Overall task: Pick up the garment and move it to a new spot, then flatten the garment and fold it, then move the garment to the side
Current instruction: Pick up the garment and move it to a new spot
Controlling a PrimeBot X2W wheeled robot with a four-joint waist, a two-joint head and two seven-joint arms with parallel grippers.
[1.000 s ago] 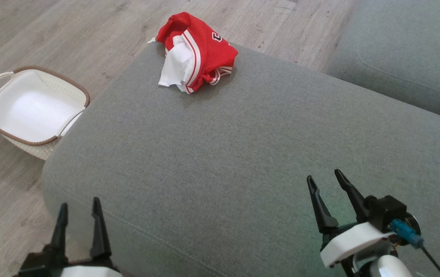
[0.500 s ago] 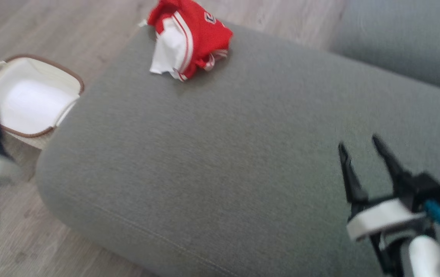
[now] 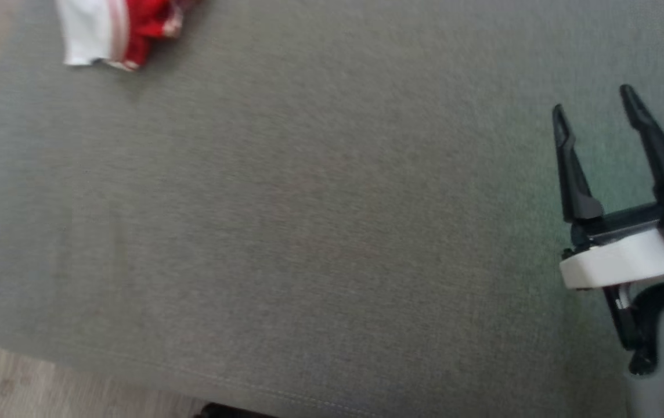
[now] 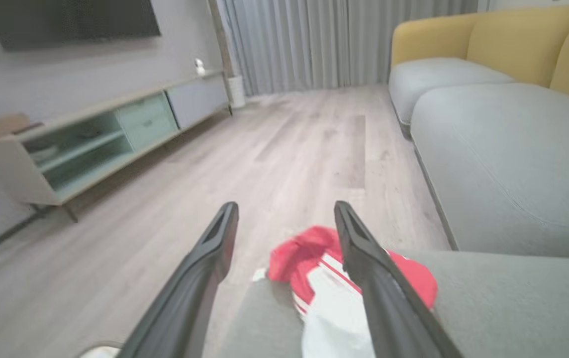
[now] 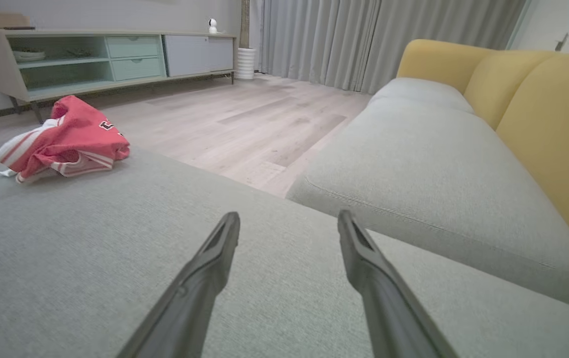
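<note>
Red-and-white garment (image 3: 114, 29) lies crumpled at the far left corner of the grey cushion (image 3: 332, 232), close to the edge, nothing touching it. Left gripper (image 4: 285, 206) released, fingers spread, nothing between them; in the left wrist view the garment sits below the fingertips, one finger crossing in front of it. Right gripper (image 3: 592, 100) likewise released and empty, over the cushion's right side, well apart from the garment. Beyond the cushion: wood floor (image 4: 289, 149), low cabinet (image 5: 90, 54) along the wall, grey sofa (image 5: 438, 174) with yellow back
</note>
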